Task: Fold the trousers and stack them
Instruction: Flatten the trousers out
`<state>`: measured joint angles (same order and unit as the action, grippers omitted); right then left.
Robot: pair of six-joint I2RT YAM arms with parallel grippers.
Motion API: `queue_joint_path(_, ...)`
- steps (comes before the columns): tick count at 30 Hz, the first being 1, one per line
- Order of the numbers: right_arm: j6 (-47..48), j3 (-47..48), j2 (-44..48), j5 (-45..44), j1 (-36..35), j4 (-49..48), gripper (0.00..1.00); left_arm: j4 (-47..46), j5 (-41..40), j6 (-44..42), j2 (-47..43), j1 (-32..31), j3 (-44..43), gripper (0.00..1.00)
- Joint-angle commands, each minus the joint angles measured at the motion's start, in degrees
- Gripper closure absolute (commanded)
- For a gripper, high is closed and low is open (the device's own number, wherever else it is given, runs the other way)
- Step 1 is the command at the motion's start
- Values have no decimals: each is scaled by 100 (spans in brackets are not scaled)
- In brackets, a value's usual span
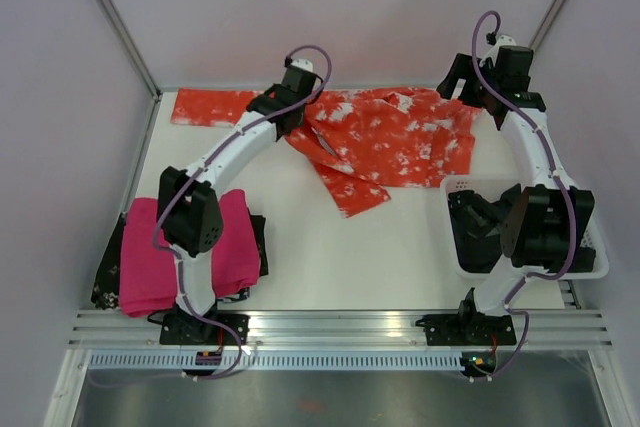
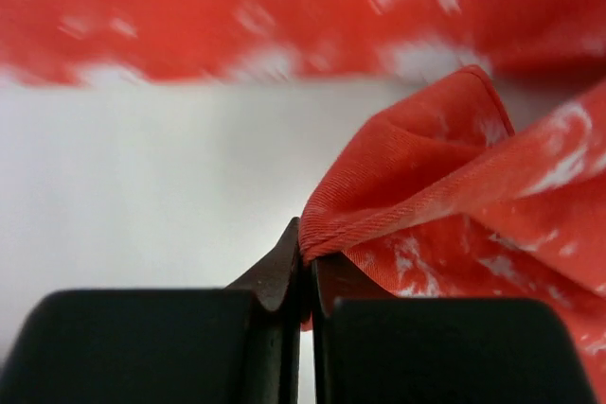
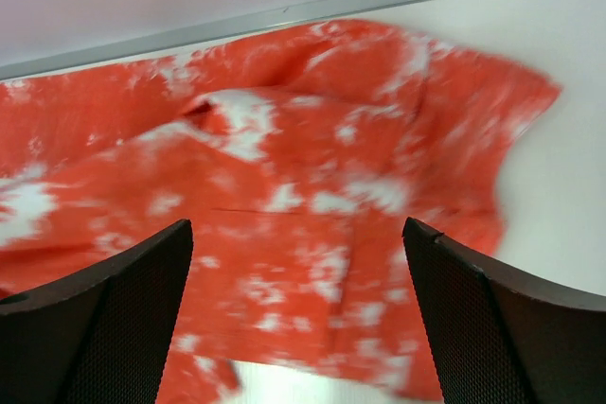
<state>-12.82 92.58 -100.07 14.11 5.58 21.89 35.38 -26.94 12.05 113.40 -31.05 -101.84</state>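
Trousers (image 1: 385, 142): orange-red with white spots, lying rumpled and not folded at the far side of the bench (image 1: 330, 247). One leg lies flat toward the far left corner. Another leg points toward the middle of the bench. The wide top part is bunched at the right.
Left pincer (image 2: 305, 267): shut tight on a folded edge of the trousers. The two black fingers (image 2: 275, 272) squeeze the cloth between them. The cloth rises in a soft fold just to the right of them.
Left arm (image 1: 235, 147): bends from the near edge up to the left part of the rumpled heap.
Right pincer (image 3: 295, 229): wide open and holding nothing. It hangs over the right end of the trousers, with one finger at each side of its wrist view. The cloth under it looks blurry, but the tips do not touch it.
Right arm (image 1: 535, 147): reaches to the far right corner of the bench.
Pink cloth (image 1: 150, 257): folded, at the near left, just beside the left arm. It lies on top of a dark garment (image 1: 105, 277) that sticks out at its edges.
White basket (image 1: 600, 269): at the near right, partly under the right arm. Something dark is inside, but I cannot tell what it is.
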Motion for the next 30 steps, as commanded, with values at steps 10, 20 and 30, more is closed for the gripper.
queue_joint_path(10, -212, 498, -460, -198, 13, 272, 2, 573, -262, -1429, -1304, -253, -952, 1)
queue_joint_path(20, -239, 182, -601, -136, -487, 1747, 3, 2556, 1162, 2011, -1223, 1573, 82, 1)
queue_joint_path(30, -880, -626, -803, -505, -1639, 2276, 4, 1299, 2060, 1793, -1190, 2173, 1474, 3)
